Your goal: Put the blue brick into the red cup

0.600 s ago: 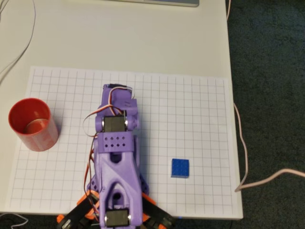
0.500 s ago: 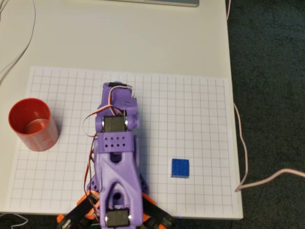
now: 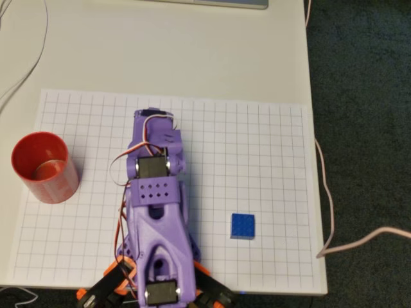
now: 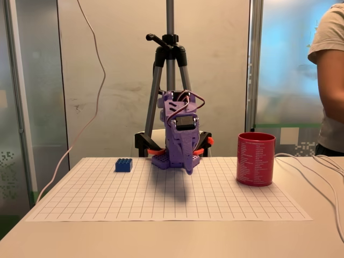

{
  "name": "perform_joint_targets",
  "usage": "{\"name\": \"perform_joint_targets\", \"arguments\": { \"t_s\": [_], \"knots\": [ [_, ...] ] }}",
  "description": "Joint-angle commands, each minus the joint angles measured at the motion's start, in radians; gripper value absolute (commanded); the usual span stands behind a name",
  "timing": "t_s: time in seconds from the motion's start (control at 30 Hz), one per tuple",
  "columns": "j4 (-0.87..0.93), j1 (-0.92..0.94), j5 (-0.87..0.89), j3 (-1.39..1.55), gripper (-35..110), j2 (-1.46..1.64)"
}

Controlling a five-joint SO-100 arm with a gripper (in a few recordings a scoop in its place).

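Observation:
The blue brick (image 3: 243,226) lies flat on the grid sheet, studs up, right of the purple arm (image 3: 156,212) in the overhead view. In the fixed view the blue brick (image 4: 123,165) is left of the arm. The red cup (image 3: 42,166) stands upright at the sheet's left edge in the overhead view, and the red cup (image 4: 256,159) is on the right in the fixed view. My gripper (image 4: 188,167) slants down over the far part of the sheet, a little above it. It is shut with nothing in it, apart from both brick and cup.
The white grid sheet (image 3: 270,147) covers most of the table. Cables run along the table's right edge (image 3: 324,192) and its far left corner. A tripod (image 4: 170,59) stands behind the arm. A person (image 4: 329,80) stands at the right of the fixed view.
The arm's wrist has shifted slightly left and away from its base in the overhead view. Brick and cup have not moved.

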Motion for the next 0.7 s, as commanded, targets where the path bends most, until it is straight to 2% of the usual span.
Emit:
{"name": "perform_joint_targets", "arguments": {
  "t_s": [0.0,0.1,0.3,0.4,0.53,0.67],
  "knots": [
    [0.064,0.014,0.061,-0.055,0,0.011],
    [0.189,0.025,0.064,-0.199,0,0.011],
    [0.302,0.094,0.074,-0.419,0,-0.061],
    [0.344,0.206,0.106,-0.591,0,-0.316],
    [0.538,0.328,0.233,-0.965,0,-0.687],
    [0.601,0.5,0.296,-1.229,0,-0.87]
  ]
}}
